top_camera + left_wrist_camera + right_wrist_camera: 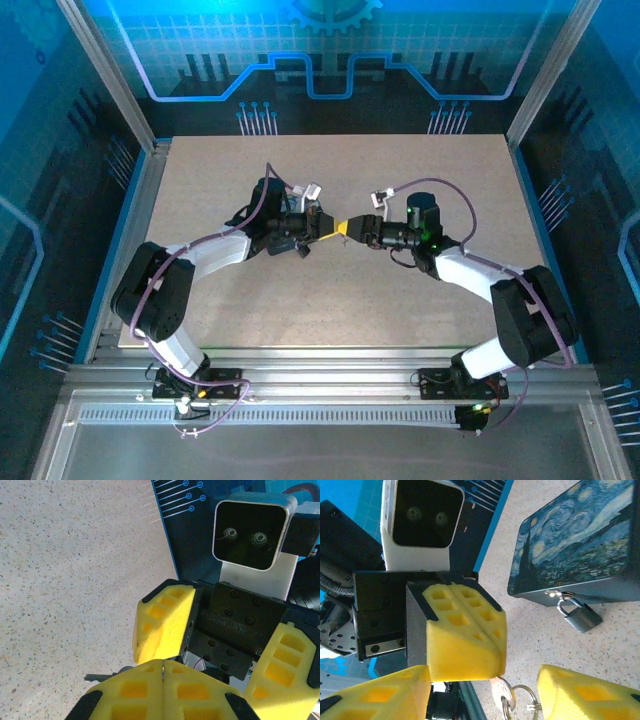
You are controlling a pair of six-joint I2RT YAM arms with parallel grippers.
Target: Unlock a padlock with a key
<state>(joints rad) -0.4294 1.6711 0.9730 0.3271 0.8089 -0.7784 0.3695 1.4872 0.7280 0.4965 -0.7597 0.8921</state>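
Observation:
The key [499,689] is a thin silvery piece with split rings [521,701] on its head. My left gripper [163,663] is shut on it, and its dark blade [100,677] sticks out to the left of the closed fingers [465,637]. My right gripper [485,686] is open, its yellow fingers [375,696] on either side of the left gripper's tip and the key head, not touching the key. Both grippers meet tip to tip at mid-table [342,228]. The small dark padlock [581,616] hangs shut by its silvery shackle from the hasp of a blue swirl-painted tin [575,545].
The tin stands on the speckled beige table [65,580] just behind the left gripper in the right wrist view. Metal posts [110,70] and blue panels fence the table sides. Purple cables [455,195] loop over both wrists.

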